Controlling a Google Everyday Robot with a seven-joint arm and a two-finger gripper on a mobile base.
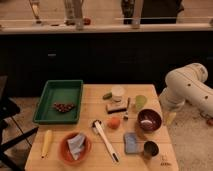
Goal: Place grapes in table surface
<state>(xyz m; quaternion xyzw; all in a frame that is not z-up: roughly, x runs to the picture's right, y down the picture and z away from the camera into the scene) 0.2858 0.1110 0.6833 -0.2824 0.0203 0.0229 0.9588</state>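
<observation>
A yellow thing shaped like a banana (46,142) is lying near the front left corner of the wooden table (92,102). Behind it a green tray (50,95) is sitting on the back left part of the table. The grapes (64,107) are lying inside this tray, close to its front wall, as a small dark red bunch, so they are not lying on the bare wood. In front of the tray an orange bowl (64,152) is sitting near the front edge, and a grey-blue cloth (76,145) is lying in it. Just right of the bowl a white brush (105,140) is lying slanted, with its handle pointing to the front. An orange ball (114,122) is sitting beside the head of the brush. Further back, a small green thing (107,95) is lying next to a white tub (118,92), and a brown block (116,107) is lying in front of the tub. A light green cup (140,102) is standing to the right of them. A dark red bowl (149,120) is sitting in front of that cup. Near the front, a blue sponge (131,142) is lying beside a dark cup (151,148). The white robot arm (187,90) is bending down at the right side, and its gripper (171,118) is hanging by the table's right edge, beside the dark red bowl and well apart from the grapes. I cannot tell if the gripper is spread or pressed together.
</observation>
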